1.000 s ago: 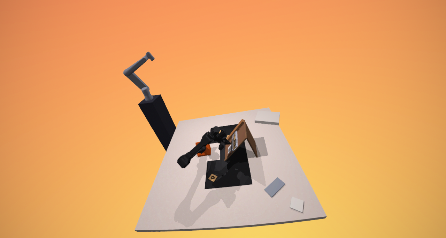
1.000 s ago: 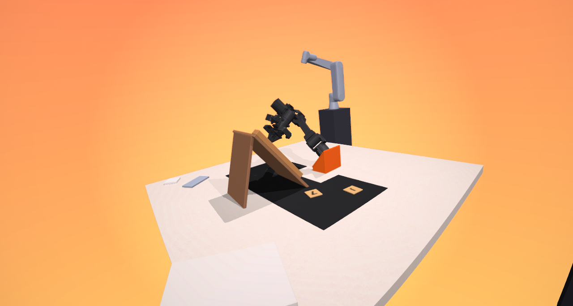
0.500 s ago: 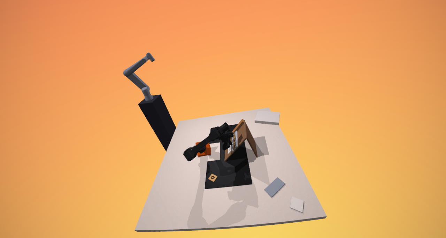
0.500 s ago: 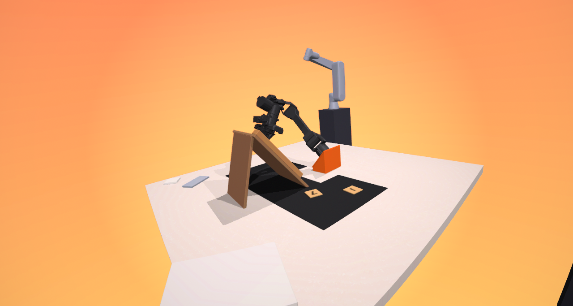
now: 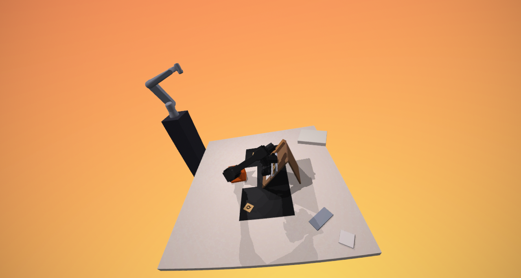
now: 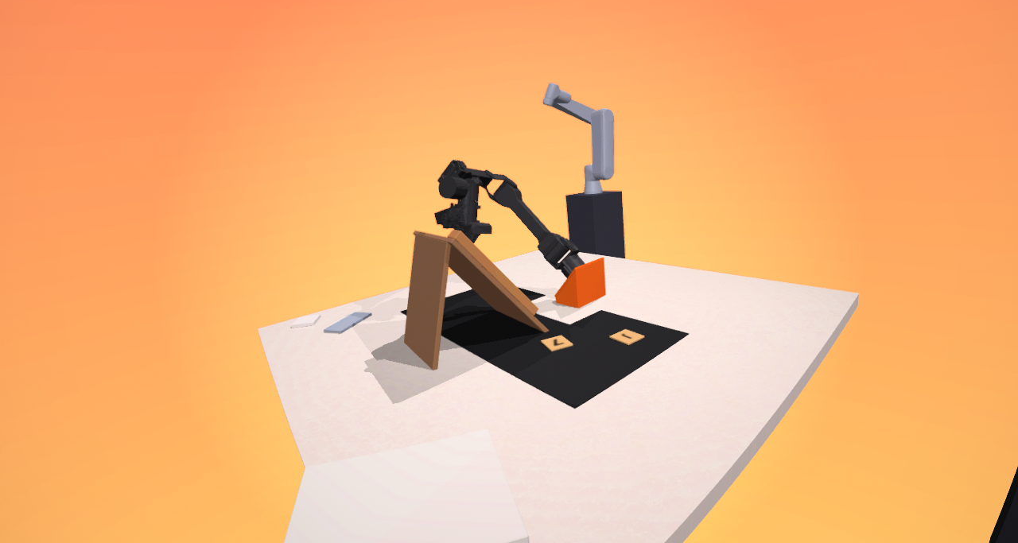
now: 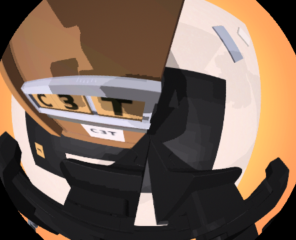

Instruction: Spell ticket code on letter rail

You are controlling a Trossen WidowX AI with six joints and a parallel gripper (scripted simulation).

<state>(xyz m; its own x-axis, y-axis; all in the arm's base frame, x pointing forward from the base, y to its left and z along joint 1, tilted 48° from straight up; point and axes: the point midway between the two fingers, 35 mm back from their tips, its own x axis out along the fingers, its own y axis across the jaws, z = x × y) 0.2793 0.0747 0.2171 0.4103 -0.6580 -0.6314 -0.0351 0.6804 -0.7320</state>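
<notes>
Robot lab or test station by its look, pale counter (image 5: 204, 203) (image 6: 747, 340) (image 7: 201, 37) and black mat (image 5: 267, 211) (image 6: 569, 383) (image 7: 215, 90) below the gripper (image 5: 268, 169) (image 6: 473, 239) (image 7: 148, 139), propped lettered board (image 5: 287, 153) (image 6: 425, 297) (image 7: 121, 40) near its fingertips, grey robot arm (image 5: 160, 93) (image 6: 603, 145) on a dark pedestal (image 5: 182, 141) (image 6: 596, 223) well apart from it, plain orange backdrop (image 5: 400, 58) (image 6: 854, 113) (image 7: 278, 110) beyond.

From above, we look steeply down on the whole counter (image 5: 204, 218) (image 6: 712, 369); outside, we face the board's (image 5: 294, 167) (image 6: 425, 301) back from farther off its slope; at the wrist, we face its rail (image 7: 91, 81) closely.
</notes>
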